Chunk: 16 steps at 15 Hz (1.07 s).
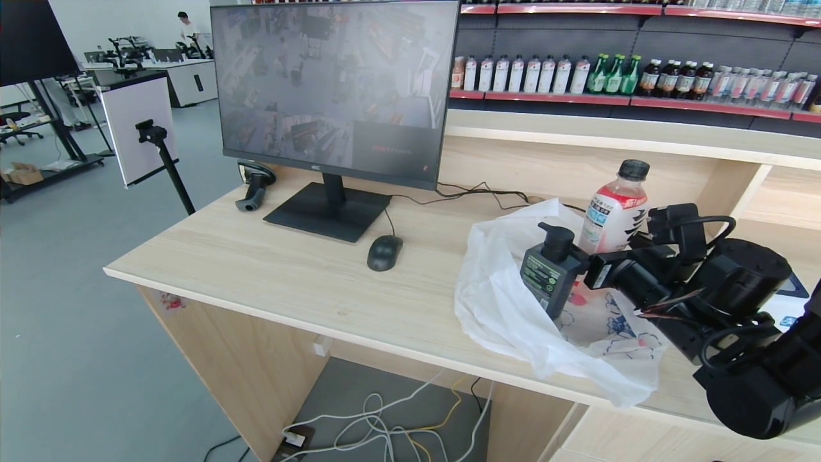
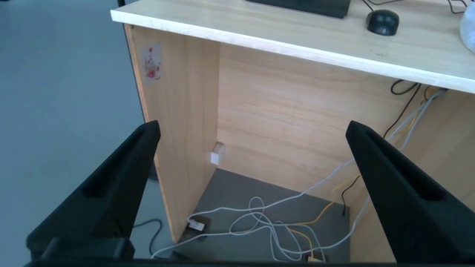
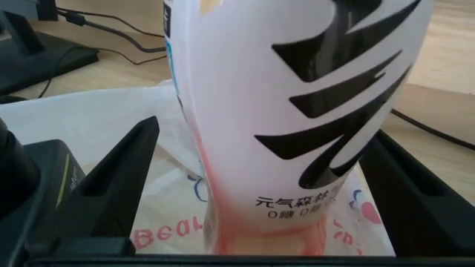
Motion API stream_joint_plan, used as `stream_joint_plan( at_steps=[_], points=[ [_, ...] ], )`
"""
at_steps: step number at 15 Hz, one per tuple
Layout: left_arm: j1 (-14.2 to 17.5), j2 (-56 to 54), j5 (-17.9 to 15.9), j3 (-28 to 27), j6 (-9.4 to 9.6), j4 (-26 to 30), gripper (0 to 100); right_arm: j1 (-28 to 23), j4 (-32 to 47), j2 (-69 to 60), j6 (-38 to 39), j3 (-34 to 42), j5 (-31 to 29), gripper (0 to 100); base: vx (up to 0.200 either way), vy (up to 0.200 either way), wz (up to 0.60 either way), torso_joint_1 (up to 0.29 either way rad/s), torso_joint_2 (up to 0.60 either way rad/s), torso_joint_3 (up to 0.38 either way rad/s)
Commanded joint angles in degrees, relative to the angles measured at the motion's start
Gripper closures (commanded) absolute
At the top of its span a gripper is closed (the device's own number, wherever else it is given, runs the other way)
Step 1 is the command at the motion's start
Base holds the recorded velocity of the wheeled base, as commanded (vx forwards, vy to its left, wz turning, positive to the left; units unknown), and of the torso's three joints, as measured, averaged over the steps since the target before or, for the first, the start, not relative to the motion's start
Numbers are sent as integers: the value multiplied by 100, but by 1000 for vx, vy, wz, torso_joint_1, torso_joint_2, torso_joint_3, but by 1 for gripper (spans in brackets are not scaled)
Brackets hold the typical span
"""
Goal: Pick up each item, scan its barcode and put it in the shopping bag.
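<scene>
At right, the bottle (image 1: 614, 212) is straddled, ungripped, by the open fingers (image 3: 111, 185) of the right gripper (image 3: 260, 200), seemingly for bagging; the left gripper (image 2: 252, 130) is held open.

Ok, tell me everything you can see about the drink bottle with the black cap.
The drink bottle is white plastic, tinted pink toward the base, with bold black stripes, a printed label and a black screw cap, on. It stands upright on the spread white shopping bag, close beside the dark pump bottle, between the open fingers of the right end effector.
</scene>
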Motion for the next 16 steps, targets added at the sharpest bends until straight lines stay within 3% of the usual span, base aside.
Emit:
stream_joint_plan(
  at_steps=[1, 6, 8, 10, 11, 13, 16],
  points=[
    [1, -2, 1, 0, 4, -1, 0, 1, -8, -216, -3, 66, -3, 0, 0, 0, 0, 0, 0, 0],
    [1, -2, 1, 0, -4, 8, 0, -25, -8, -1385, -3, 848, -3, 0, 0, 0, 0, 0, 0, 0],
    [1, -2, 1, 0, -4, 8, 0, -341, -8, -2439, 93, 1753, -3, 0, 0, 0, 0, 0, 0, 0],
    [1, -2, 1, 0, -4, 8, 0, -297, -8, -3468, 146, 2843, 14, 0, 0, 0, 0, 0, 0, 0],
    [1, -2, 1, 0, -4, 16, 0, -280, -8, -3960, 172, 3010, 49, 0, 0, 0, 0, 0, 0, 0],
    [1, -2, 1, 0, 4, 25, 0, -262, 923, -4812, 216, 3010, 41, 0, 0, 0, 0, 0, 0, 0],
    [1, -2, 1, 0, 4, 34, 0, -166, 3841, -6640, 348, 3010, 49, 0, 0, 0, 0, 0, 0, 0]
  ],
)
